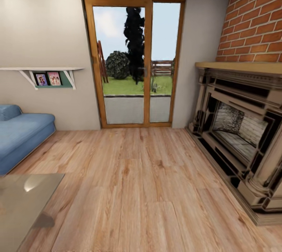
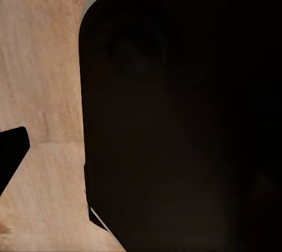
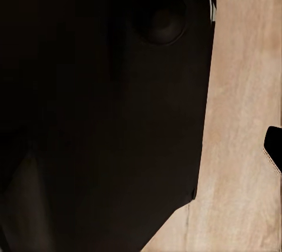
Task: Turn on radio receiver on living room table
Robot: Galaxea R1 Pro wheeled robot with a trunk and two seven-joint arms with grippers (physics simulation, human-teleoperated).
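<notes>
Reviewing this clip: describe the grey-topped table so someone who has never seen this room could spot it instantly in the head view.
Start at the glass patio door in the far wall, then drop to the blue sofa on the left. The table sits nearer the camera than the sofa, in the lower left corner over the wood plank floor. Its flat, glossy grey top, catching a pale reflection, sets it apart from the soft blue sofa.
</notes>
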